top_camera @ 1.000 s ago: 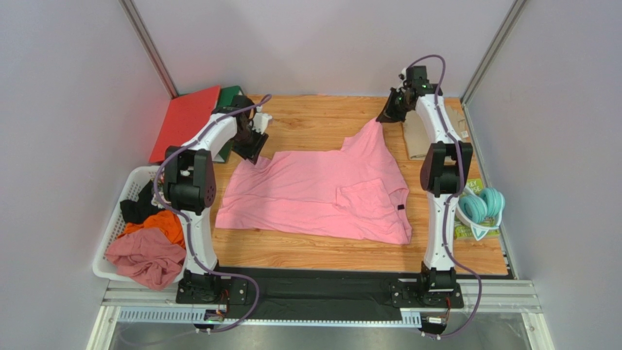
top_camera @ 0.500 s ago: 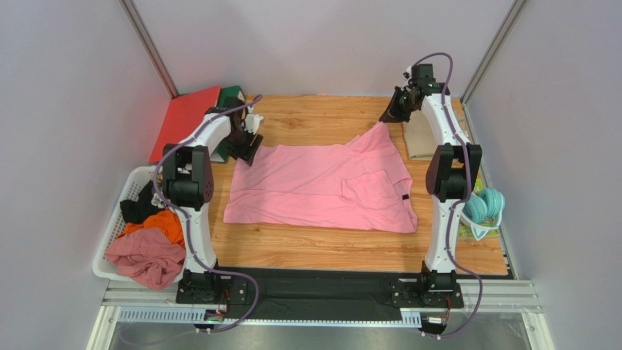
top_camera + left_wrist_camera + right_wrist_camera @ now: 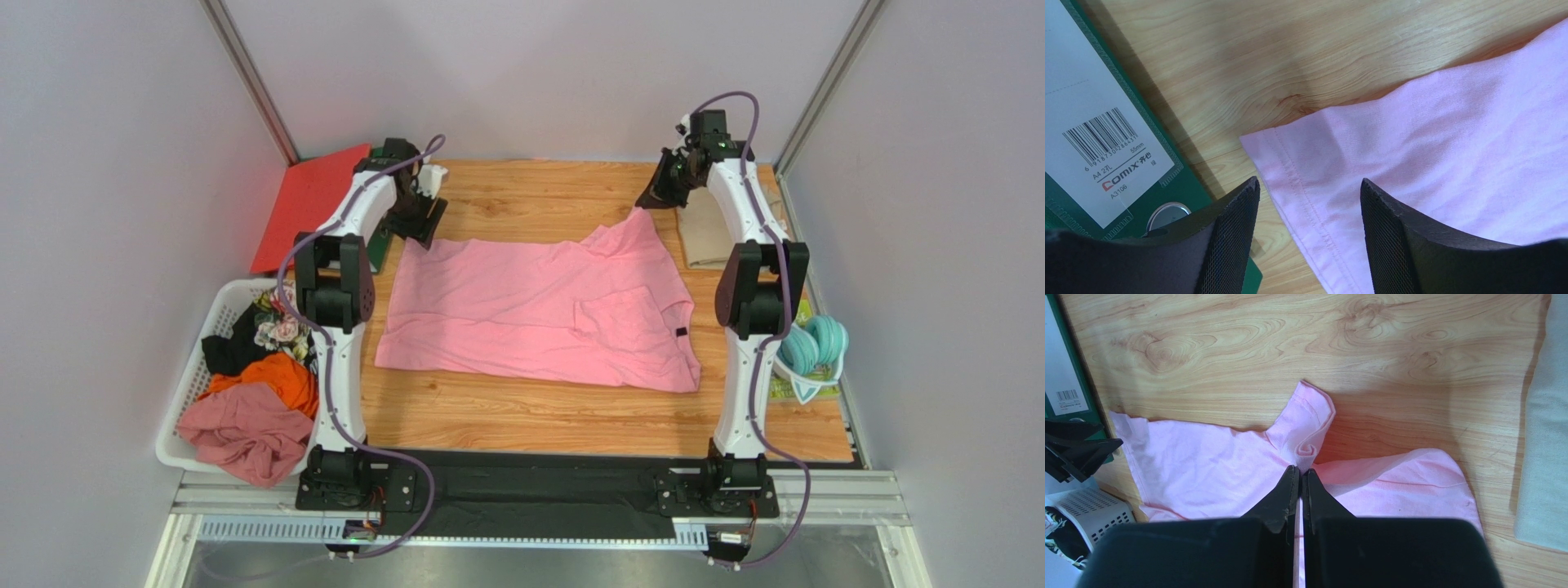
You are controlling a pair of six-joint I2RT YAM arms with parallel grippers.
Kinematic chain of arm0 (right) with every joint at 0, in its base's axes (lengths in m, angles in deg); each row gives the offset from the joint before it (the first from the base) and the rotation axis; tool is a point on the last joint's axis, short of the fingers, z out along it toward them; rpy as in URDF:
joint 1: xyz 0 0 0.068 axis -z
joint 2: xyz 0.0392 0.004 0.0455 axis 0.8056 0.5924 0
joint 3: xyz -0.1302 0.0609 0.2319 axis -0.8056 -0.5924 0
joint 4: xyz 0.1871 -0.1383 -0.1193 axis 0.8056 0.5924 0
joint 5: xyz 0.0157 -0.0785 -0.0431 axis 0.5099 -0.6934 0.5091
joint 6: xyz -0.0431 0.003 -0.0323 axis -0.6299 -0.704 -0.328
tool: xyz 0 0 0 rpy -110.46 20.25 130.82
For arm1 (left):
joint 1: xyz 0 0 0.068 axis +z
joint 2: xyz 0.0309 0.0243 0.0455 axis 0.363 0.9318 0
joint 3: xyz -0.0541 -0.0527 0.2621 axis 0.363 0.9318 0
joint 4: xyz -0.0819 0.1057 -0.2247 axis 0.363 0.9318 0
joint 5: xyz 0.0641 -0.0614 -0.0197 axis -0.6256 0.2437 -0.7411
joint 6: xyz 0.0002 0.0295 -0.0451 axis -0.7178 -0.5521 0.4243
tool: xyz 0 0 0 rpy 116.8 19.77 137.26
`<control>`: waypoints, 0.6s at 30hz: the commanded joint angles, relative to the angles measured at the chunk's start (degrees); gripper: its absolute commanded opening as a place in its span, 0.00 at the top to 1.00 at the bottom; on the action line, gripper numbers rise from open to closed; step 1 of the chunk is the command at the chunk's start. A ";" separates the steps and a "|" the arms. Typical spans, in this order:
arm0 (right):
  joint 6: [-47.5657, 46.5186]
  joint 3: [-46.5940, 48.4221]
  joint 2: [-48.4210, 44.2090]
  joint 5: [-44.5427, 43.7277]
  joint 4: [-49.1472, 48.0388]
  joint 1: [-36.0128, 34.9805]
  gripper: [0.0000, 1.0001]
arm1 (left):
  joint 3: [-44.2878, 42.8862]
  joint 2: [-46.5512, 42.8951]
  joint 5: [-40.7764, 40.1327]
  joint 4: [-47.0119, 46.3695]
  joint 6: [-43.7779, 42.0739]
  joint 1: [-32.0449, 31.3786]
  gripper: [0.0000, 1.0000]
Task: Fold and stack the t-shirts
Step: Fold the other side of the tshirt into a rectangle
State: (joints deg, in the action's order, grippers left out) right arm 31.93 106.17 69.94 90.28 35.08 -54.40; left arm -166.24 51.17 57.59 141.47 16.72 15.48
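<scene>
While right gripper [image 3: 1300, 473] was clamped on the pink t-shirt [image 3: 528, 312], left gripper [image 3: 1309, 184] hung open, hem corner lying just below, between its fingers [image 3: 1229, 245], ungripped

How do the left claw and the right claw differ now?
The left claw stands open, holding nothing; the right claw is shut, pinching the pink t-shirt. The left claw is over the shirt's hemmed corner; the right claw is at a raised fold. Both are at its far edge.
</scene>
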 commanded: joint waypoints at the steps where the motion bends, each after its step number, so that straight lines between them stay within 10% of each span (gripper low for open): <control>1: -0.60 0.30 1.58 1.31 -1.34 -0.41 1.00 | -1.08 -1.56 -0.01 0.42 1.24 0.53 0.32; 18: -0.78 -1.45 0.09 1.84 -1.60 -0.67 1.00 | -8.45 6.34 -0.90 0.77 2.91 2.29 0.35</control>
State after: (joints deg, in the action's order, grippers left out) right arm 31.84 105.36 71.42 91.15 35.01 -54.64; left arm -170.61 55.96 57.13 141.97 17.97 16.62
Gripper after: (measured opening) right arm 0.009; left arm 0.654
